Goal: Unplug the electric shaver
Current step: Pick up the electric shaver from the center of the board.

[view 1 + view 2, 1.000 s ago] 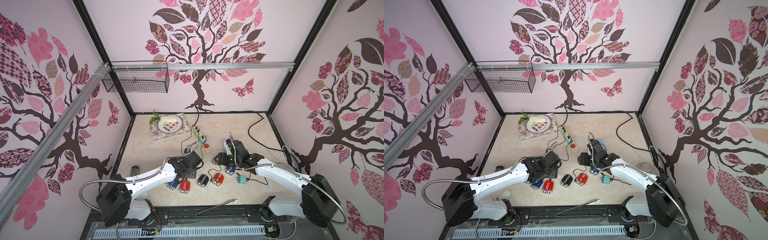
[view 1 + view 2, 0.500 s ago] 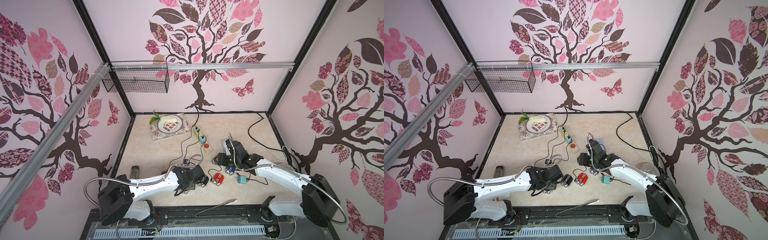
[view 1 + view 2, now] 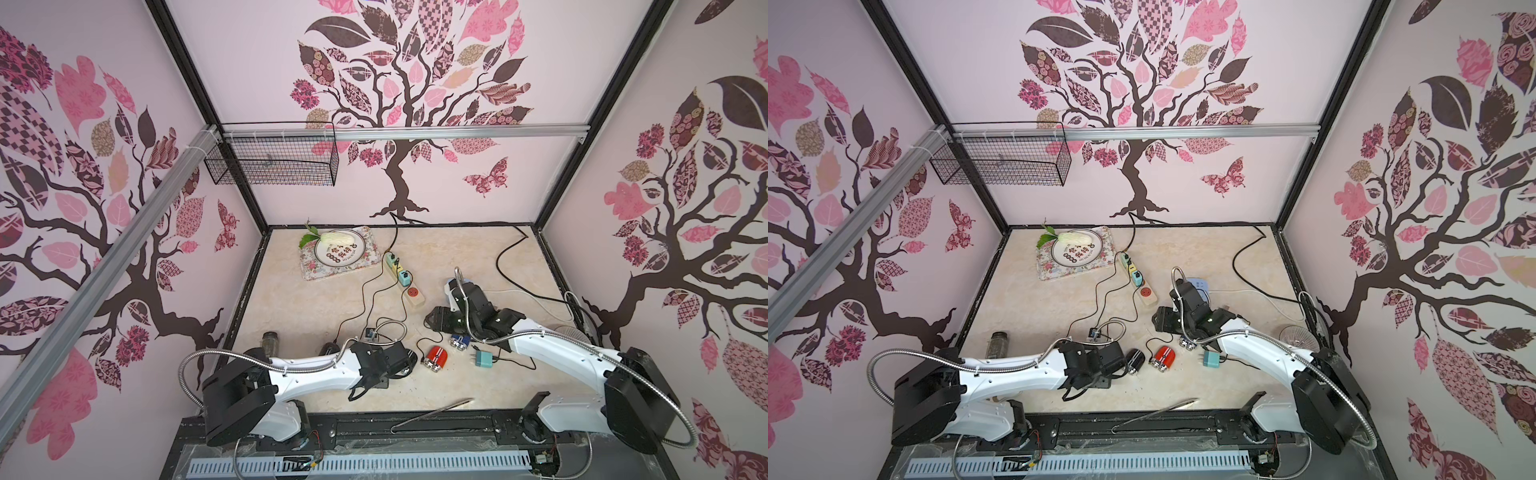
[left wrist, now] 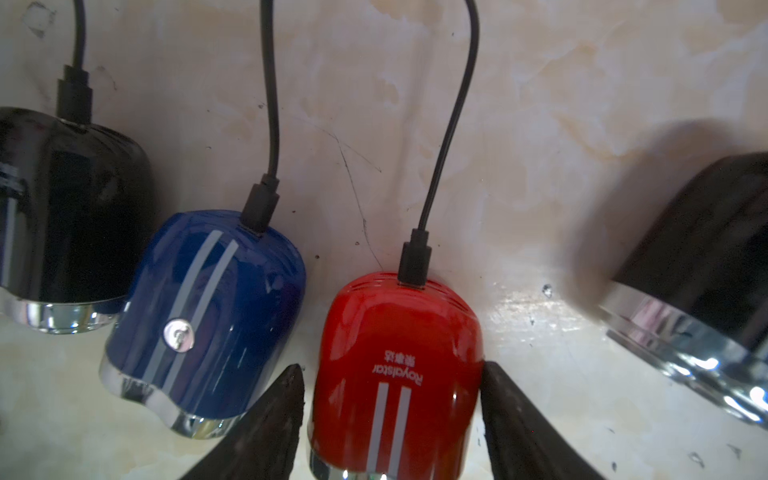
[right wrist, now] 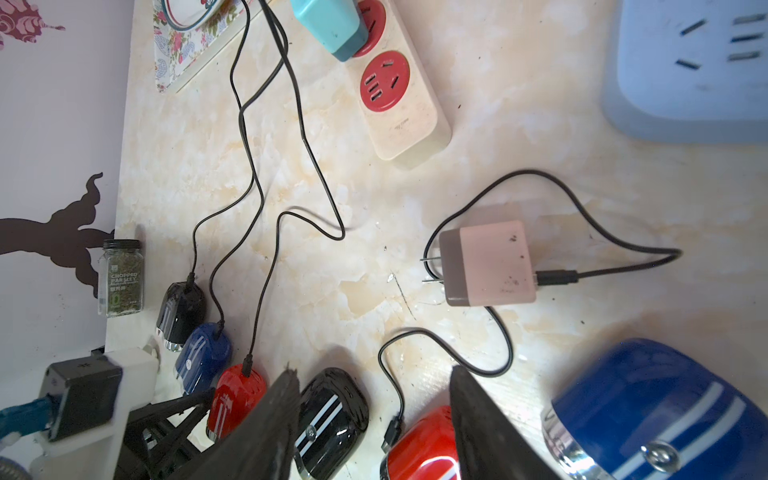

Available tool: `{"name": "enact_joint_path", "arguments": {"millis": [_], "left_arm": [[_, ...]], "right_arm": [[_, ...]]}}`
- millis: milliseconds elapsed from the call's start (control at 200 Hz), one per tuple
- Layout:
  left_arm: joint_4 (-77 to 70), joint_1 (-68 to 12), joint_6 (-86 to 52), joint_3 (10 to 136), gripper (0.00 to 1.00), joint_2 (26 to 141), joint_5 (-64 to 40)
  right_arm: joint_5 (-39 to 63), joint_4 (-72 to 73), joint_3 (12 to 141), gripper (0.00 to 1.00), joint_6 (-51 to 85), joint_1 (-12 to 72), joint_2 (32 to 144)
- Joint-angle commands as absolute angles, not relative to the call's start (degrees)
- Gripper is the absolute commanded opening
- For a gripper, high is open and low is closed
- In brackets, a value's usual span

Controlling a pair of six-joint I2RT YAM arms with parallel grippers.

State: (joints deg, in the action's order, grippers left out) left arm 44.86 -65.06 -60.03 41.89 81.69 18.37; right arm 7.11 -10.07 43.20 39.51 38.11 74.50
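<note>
left claw (image 4: pixel 390 368) open, straddling the red shaver (image 4: pixel 395 374) nr the desk's (image 4: pixel 540 124) front edge, left of middle. cable (image 4: pixel 413 257) plugged into its back. right claw (image 5: pixel 374 372) open too, nothing held, more twd the right edge.

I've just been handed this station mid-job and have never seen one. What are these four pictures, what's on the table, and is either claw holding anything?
A left arm and a right arm, both robotic, work over a marble table. The two wide pictures come from two overhead cameras; each close-up comes from a wrist camera. On the table lie small shavers, chargers, a power strip and a tray. The left gripper straddles a red shaver with its cable plugged in; slim gaps show, so it isn't clamped. The right gripper is open, empty.
</note>
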Motion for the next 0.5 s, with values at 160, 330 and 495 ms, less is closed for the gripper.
{"name": "enact_joint_path", "arguments": {"millis": [160,330,495], "left_arm": [[41.46,-66.56,-61.82,40.35,0.66,85.52,17.27],[40.08,-66.78,-61.69,39.99,0.61,87.03,16.70],[40.25,-66.79,-61.52,39.73,0.48,86.03,17.25]], "right_arm": [[6.25,-9.58,43.33,0.60,40.07,38.59,73.92],[5.98,-9.62,43.33,0.60,40.08,38.70,73.65],[5.88,-9.67,43.33,0.61,39.99,38.75,73.46]]}}
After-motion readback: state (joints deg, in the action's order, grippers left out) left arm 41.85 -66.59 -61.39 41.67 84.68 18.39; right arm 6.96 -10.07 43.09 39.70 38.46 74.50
